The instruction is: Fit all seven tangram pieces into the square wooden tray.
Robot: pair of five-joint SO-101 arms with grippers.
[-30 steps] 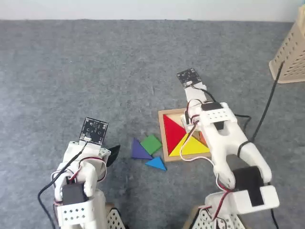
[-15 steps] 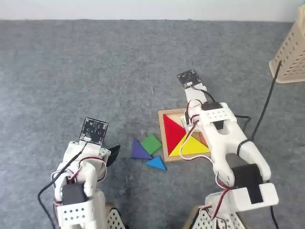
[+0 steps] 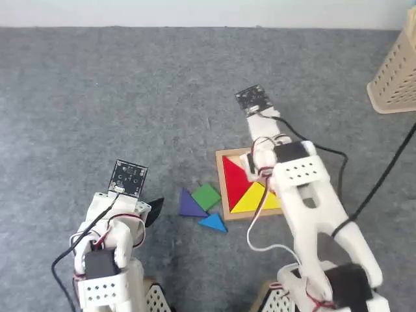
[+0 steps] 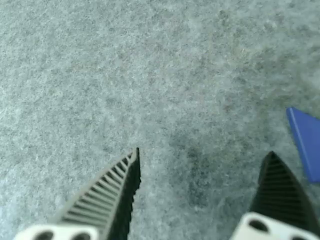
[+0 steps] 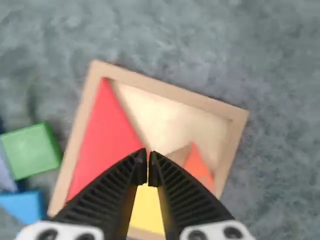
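Right end effector [image 5: 147, 156] hovers closed over tray [image 5: 165, 88].

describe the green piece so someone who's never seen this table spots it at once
Start at the square wooden tray on the grey felt surface, then look at the three loose pieces clustered beside it. The green square block sits close to the tray's rim; unlike its neighbours, a dark blue triangle and a light blue triangle, it has four sides.
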